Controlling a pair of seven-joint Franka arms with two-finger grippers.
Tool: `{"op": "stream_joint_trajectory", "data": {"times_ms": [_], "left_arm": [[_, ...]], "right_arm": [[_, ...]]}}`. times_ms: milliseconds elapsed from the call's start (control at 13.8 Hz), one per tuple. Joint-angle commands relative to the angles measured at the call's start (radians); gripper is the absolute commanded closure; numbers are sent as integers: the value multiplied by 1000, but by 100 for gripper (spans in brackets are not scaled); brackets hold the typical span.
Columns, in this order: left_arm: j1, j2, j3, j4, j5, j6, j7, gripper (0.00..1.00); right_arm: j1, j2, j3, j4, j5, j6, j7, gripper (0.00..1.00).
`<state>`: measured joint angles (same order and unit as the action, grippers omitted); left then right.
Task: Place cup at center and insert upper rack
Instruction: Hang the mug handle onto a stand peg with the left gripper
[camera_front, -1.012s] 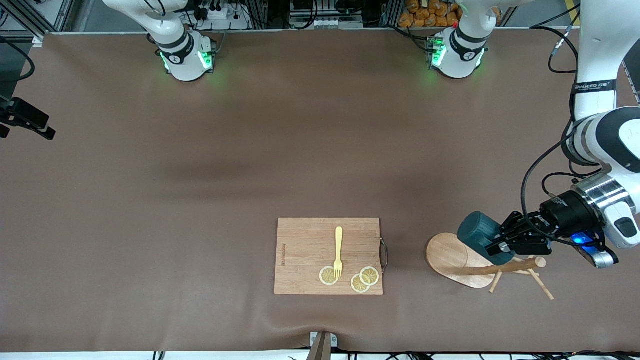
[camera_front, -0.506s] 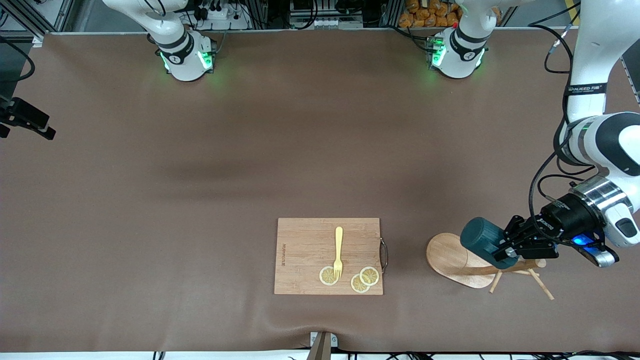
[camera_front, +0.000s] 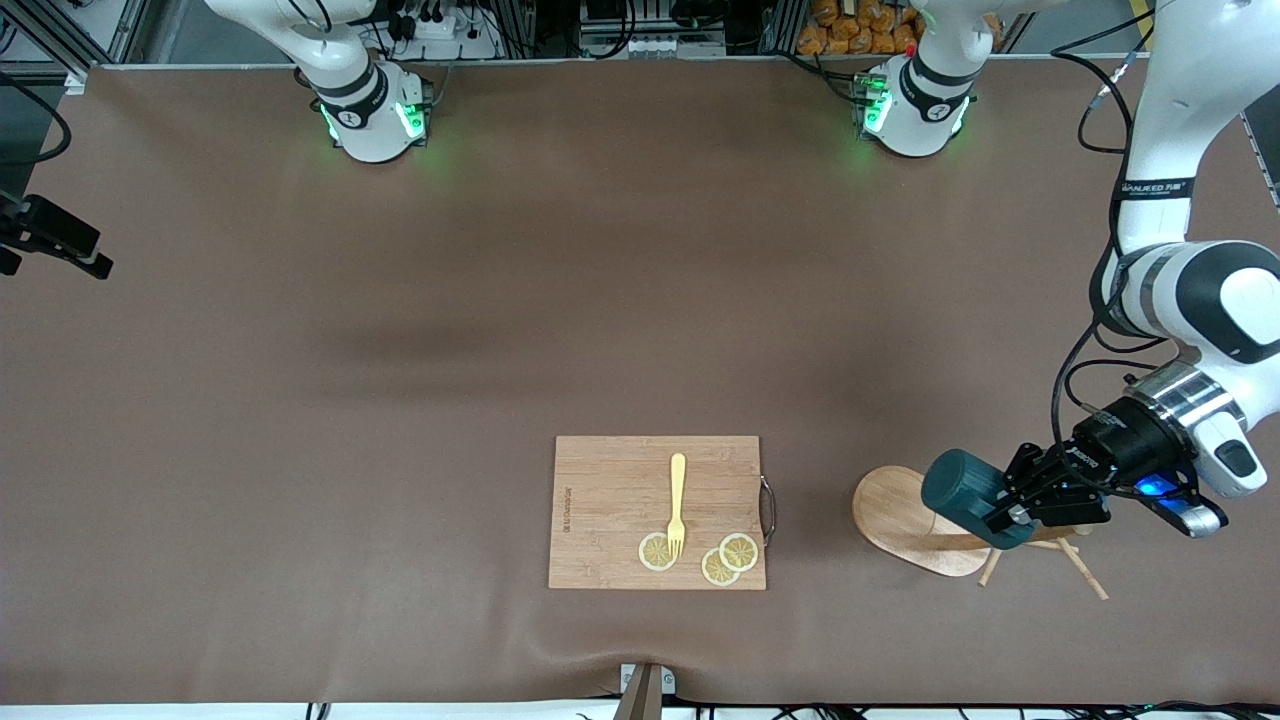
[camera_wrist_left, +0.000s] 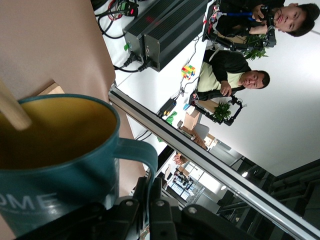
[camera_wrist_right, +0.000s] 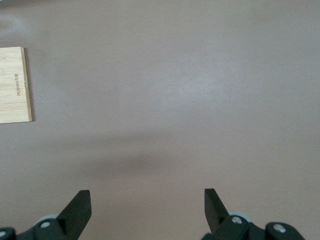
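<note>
Cups: you have 1 cup, clamped by left gripper over 1 upper rack. Right gripper waits, fingers wide, empty.

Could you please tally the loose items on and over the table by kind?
Cup: 1
Mug tree: 1
Cutting board: 1
Fork: 1
Lemon slices: 3
Total: 7

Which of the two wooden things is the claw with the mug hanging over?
The left gripper holds the cup over the upper rack, not the flat cutting board carrying the fork.
</note>
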<state>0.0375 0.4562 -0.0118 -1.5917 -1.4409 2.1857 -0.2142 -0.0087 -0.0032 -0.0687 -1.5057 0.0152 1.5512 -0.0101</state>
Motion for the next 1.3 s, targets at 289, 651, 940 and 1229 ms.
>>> {"op": "stream_joint_trajectory", "data": {"times_ms": [289,651,940,1229], "left_arm": [[16,27,-10,2,-55,91,13,100],[19,38,-8,-1,-76,128,9,100],[22,50,-7,-2,-75,134,13,100],[22,50,-5,-5,-75,137,13,100]], "right_arm": [[-5,-14,3,-10,0,-7,4,0],[-5,-14,3,-10,0,-7,4,0],[-7,-14,3,-10,0,-8,4,0],[-7,-14,1,-10,0,-8,4,0]]}}
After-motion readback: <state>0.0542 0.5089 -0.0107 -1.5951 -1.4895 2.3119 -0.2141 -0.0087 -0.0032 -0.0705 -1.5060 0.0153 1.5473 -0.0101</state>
